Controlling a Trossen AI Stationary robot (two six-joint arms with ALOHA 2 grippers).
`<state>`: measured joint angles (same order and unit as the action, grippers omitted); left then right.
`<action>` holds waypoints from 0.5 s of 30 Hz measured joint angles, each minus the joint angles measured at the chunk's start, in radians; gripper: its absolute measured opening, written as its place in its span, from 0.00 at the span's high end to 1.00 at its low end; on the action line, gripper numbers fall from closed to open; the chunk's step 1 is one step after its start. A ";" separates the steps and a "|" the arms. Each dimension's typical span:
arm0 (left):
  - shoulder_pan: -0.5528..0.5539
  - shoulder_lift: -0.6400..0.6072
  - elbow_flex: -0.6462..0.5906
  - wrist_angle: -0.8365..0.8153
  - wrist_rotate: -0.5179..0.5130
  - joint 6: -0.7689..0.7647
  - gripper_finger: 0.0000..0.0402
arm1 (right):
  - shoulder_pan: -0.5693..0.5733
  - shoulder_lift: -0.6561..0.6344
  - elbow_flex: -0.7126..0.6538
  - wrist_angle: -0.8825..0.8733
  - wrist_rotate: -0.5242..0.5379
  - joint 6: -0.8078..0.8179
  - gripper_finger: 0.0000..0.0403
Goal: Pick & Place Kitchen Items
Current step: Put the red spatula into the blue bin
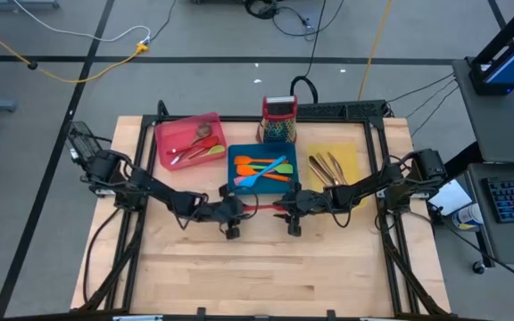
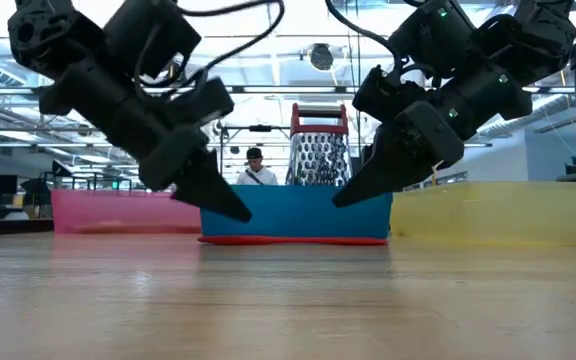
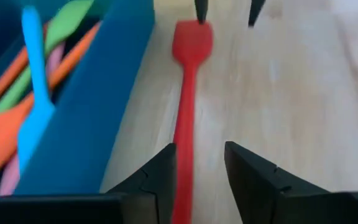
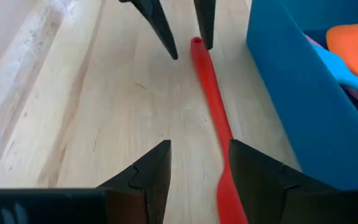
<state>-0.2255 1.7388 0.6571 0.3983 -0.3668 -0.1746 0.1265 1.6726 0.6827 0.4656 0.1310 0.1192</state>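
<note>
A red silicone spatula (image 1: 264, 207) lies flat on the wooden table, along the near wall of the blue tray (image 1: 232, 169). My left gripper (image 3: 201, 168) is open and slants down over the handle end (image 4: 196, 42), a finger on either side of it. My right gripper (image 4: 199, 168) is open too and faces it over the blade end (image 3: 191, 40). The spatula's shaft (image 4: 219, 130) runs between its fingers. Several orange, blue, green and pink utensils (image 1: 266, 168) lie in the blue tray.
A pink tray (image 1: 163, 134) with utensils stands at the far left. A yellow tray (image 1: 355, 152) with metal cutlery is at the far right. A red-handled grater (image 1: 278, 119) stands behind the blue tray. The near half of the table (image 1: 257, 276) is bare wood.
</note>
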 joint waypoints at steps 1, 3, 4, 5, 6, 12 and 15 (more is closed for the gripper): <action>0.003 0.009 0.000 -0.002 -0.003 -0.008 0.65 | 0.000 0.000 0.000 -0.001 0.003 0.000 0.61; 0.008 0.031 -0.001 -0.004 -0.012 -0.020 0.64 | 0.000 0.000 0.000 0.000 0.028 -0.005 0.61; 0.011 0.045 -0.001 0.004 -0.015 -0.026 0.63 | 0.000 0.000 0.000 0.000 0.042 -0.005 0.60; 0.015 0.063 -0.001 0.014 -0.019 -0.033 0.63 | 0.000 0.000 0.000 0.000 0.055 -0.005 0.60; 0.018 0.082 -0.001 0.021 -0.027 -0.040 0.63 | 0.000 0.000 0.000 0.000 0.056 -0.004 0.59; 0.025 0.158 0.003 0.059 -0.099 -0.098 0.62 | 0.000 0.000 0.000 0.000 0.051 0.000 0.57; 0.033 0.180 0.002 0.078 -0.036 -0.097 0.62 | 0.000 0.000 0.000 0.000 0.051 0.000 0.57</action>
<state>-0.1920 1.9189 0.6587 0.4763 -0.4024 -0.2720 0.1261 1.6726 0.6827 0.4660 0.1822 0.1188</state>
